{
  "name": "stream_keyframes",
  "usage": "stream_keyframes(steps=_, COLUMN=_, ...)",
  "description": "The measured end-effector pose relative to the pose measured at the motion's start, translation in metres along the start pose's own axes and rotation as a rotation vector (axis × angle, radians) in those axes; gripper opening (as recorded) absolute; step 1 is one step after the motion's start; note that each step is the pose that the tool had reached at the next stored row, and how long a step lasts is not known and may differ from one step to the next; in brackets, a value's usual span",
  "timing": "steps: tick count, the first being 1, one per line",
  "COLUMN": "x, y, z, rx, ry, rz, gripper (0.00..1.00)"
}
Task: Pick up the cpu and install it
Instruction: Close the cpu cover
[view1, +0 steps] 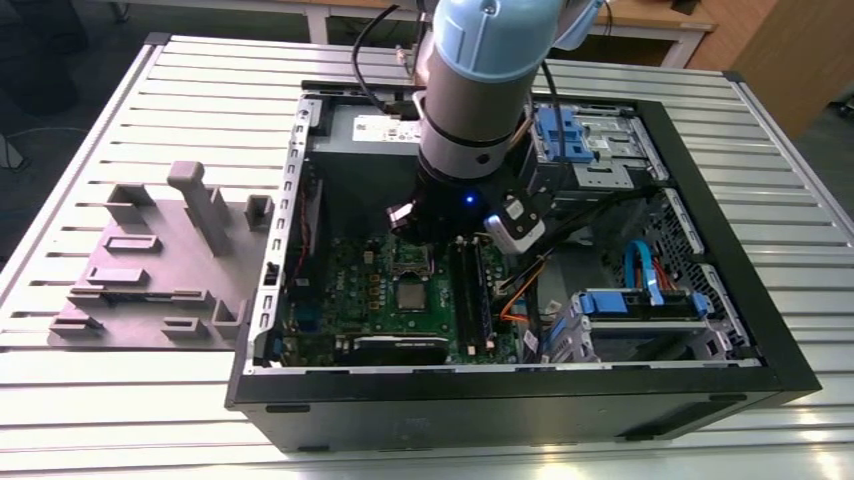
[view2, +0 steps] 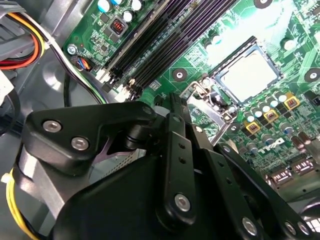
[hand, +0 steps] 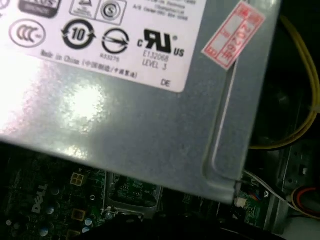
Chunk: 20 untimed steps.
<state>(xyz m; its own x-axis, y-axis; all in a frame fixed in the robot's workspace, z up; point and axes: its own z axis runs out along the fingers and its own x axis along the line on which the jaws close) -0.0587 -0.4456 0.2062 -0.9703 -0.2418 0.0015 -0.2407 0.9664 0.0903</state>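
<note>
In the exterior view, your cpu (view1: 407, 293) lies flat in the socket on the motherboard (view1: 340, 290), inside the open case (view1: 534, 405), close beside the arm (view1: 467, 110). Judge it light, stiff, thin and fragile, so grip its opposite edges.

In the second wrist view, the cpu (view2: 247, 75) lies apart from the claw (view2: 174, 100), next to the memory slots (view2: 170, 35). The claw is together.

In the first wrist view, the grey power-supply box (hand: 125, 130) overhangs the board.

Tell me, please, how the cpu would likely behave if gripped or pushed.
The cpu looks thin, flat and metal-topped, probably stiff and light. Its smooth top may be slippery. Lying flat inside the socket, it seems unlikely to roll or tip.
</note>
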Motion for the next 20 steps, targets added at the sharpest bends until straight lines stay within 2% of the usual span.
stream_keyframes(steps=4, x=-0.003, y=-0.0011, z=-0.0027, rx=-0.0009, ry=0.0035, rz=0.0, gripper=0.1)
stream_keyframes(steps=11, x=-0.0043, y=-0.0015, z=-0.0028, rx=-0.0008, ry=0.0038, rz=0.0, gripper=0.1)
stream_keyframes(steps=13, x=-0.0047, y=-0.0016, z=-0.0029, rx=-0.0021, ry=0.0095, rz=0.001, gripper=0.1)
stream_keyframes(steps=17, x=-0.0047, y=-0.0016, z=-0.0028, rx=-0.0024, ry=0.0094, rz=0.001, gripper=0.1)
stream_keyframes(steps=20, x=-0.0058, y=-0.0019, z=-0.0027, rx=-0.0024, ry=0.0113, rz=-0.02, gripper=0.1)
